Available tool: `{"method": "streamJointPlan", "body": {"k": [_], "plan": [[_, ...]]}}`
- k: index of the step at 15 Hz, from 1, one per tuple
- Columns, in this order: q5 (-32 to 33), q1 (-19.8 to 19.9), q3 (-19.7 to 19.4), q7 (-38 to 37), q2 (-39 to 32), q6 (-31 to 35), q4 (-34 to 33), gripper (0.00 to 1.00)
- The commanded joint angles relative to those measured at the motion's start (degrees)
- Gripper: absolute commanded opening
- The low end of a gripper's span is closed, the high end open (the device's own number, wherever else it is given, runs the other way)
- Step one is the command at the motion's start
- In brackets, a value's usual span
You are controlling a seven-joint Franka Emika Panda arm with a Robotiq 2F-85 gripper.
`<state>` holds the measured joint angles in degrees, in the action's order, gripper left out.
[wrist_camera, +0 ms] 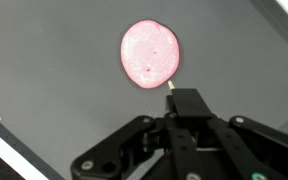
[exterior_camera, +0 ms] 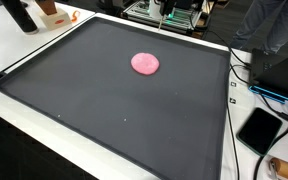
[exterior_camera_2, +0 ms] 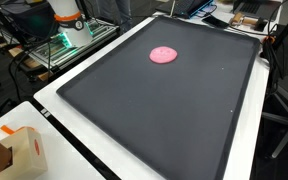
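A flat, round pink disc lies on a dark mat. It shows in both exterior views, on the far half of the mat. In the wrist view my gripper hovers over the mat just beside the disc, apart from it. Its black fingers are closed on something thin. A tiny pale tip sticks out at the fingertips; I cannot tell what it is. The gripper shows at the far edge of the mat in the first exterior view.
A black phone-like slab and cables lie on the white table beside the mat. A cardboard box stands at one table corner. The robot base and a green-lit rack stand beyond the mat's edge.
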<state>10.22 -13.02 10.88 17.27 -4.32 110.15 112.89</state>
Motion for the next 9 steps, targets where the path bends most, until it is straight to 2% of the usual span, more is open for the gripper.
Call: {"method": "streamJointPlan", "body": {"k": [1, 5, 9], "plan": [[-5.58, 2.36, -0.65, 3.37, -1.19, 1.64, 0.30, 0.03], [-14.30, 5.05, -1.30, 10.86, -2.31, 5.53, 2.28, 0.03], [-18.63, 6.81, -1.23, 16.77, -3.23, 8.46, 5.40, 0.03]]}}
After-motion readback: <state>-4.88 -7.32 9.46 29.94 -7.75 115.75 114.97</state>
